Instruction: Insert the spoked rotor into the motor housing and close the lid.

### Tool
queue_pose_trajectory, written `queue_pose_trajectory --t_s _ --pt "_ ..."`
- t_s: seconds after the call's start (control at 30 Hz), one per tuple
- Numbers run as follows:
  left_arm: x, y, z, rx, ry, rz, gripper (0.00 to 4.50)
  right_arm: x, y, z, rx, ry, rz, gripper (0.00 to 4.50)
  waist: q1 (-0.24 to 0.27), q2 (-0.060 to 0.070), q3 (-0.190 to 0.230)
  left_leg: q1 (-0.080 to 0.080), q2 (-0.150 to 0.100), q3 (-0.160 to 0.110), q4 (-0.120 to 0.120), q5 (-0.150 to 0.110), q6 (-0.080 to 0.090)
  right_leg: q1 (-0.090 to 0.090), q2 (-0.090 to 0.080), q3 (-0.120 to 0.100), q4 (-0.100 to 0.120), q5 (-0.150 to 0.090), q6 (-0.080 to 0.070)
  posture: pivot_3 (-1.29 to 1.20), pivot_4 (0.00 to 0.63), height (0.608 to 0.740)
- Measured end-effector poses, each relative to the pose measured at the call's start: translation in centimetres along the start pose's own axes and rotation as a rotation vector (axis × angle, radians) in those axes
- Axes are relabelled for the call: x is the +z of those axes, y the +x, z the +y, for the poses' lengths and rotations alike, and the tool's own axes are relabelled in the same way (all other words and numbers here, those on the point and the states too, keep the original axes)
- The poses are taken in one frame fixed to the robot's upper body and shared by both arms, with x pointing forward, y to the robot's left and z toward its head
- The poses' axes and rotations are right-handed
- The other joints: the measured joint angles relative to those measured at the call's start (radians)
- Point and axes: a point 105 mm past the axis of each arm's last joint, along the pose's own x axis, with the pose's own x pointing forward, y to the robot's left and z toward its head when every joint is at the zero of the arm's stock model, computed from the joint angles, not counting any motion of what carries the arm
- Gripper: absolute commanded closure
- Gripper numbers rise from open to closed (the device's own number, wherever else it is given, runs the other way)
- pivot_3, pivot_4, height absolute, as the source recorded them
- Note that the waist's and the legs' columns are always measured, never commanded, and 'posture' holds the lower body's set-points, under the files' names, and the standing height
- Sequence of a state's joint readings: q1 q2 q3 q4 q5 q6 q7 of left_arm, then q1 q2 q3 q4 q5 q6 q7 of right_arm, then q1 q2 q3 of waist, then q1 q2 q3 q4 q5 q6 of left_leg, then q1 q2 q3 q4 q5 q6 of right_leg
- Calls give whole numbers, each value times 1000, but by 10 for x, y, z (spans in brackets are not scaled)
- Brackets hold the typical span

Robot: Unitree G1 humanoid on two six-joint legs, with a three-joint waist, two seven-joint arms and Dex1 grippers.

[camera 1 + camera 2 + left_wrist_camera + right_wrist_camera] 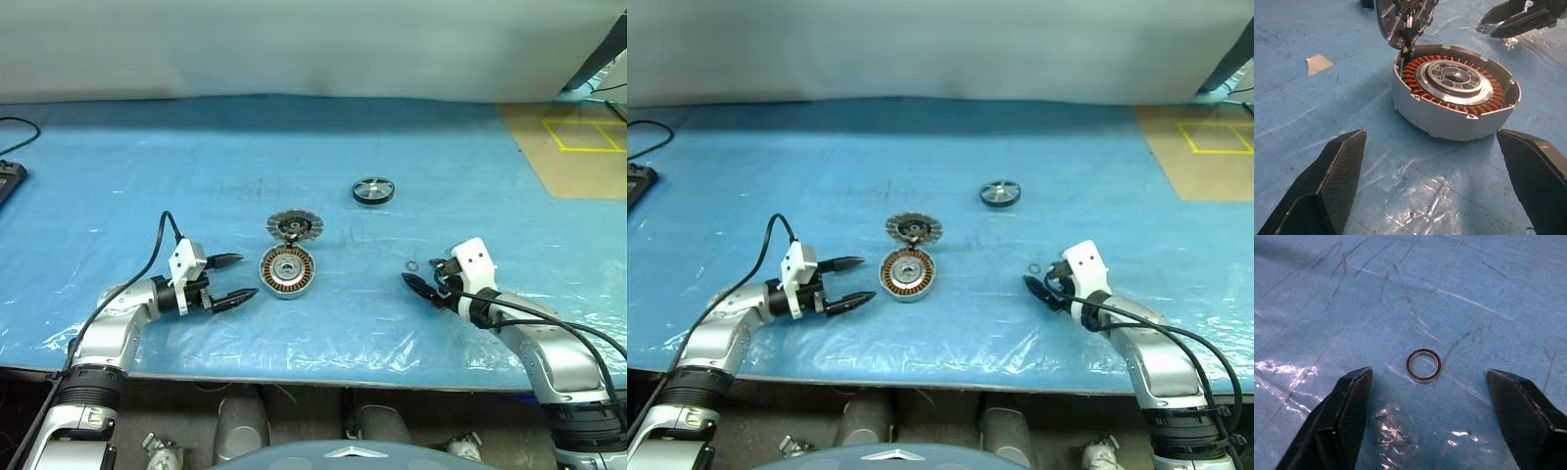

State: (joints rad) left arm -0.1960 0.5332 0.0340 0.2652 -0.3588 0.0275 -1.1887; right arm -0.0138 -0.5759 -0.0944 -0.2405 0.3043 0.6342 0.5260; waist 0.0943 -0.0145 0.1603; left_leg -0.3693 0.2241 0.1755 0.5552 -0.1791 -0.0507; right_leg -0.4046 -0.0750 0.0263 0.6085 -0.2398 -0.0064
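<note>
The motor housing [287, 271] is sitting flat on the blue-covered table [323, 147], near the front edge and about midway between the two arms. Its open mouth is facing straight up, showing the ring of copper windings and the metal hub inside. Being round, it is showing no long axis of its own. The lid [294, 228] is standing open at the housing's far edge, joined to it there and tipped back away from the robot, with its finned inner face turned up and toward the camera. Housing and lid together are making a line running away from the robot. The spoked rotor [373, 190] is lying flat farther back and to the right, well apart from the housing, spokes facing up.

The left end effector [229, 279] is hovering just left of the housing, pointing at it, fingers spread wide on either side of its line of sight and holding nothing. The right end effector [419, 285] is sitting low over the table to the right, well apart from the housing. Its fingers [1347, 416] are standing apart and empty, framing a small ring [1423, 365] lying flat on the table; whether the tips are touching the sheet is hard to say.
</note>
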Motion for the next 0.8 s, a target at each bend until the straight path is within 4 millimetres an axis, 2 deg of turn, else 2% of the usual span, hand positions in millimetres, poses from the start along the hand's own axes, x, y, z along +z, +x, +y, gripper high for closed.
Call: queue_pose_trajectory --t_s 0.07,0.23,0.43,0.8 --pt "0 0 0 1 1 2 0 0 0 -1 -9 -10 1 2212 0 0 0 0 0 0 0 0 0 0 0 0 0 0 0 0 150 740" --pt "-3 0 0 2 -2 4 0 -28 -7 -13 -10 -54 -86 2212 4 -2 -2 0 -1 0 0 -1 1 3 -2 -1 -2 -1 0 0 150 740" --pt "-4 -1 0 1 -5 5 0 -28 -7 -14 0 -65 -100 2212 2 -2 -2 3 0 0 1 -2 3 4 -1 -1 0 0 0 0 150 740" --pt "-4 -1 2 4 -2 5 0 -31 6 -20 51 -69 -149 2212 -10 -8 -6 5 0 0 3 -2 4 7 -1 -1 0 0 -1 0 150 740"
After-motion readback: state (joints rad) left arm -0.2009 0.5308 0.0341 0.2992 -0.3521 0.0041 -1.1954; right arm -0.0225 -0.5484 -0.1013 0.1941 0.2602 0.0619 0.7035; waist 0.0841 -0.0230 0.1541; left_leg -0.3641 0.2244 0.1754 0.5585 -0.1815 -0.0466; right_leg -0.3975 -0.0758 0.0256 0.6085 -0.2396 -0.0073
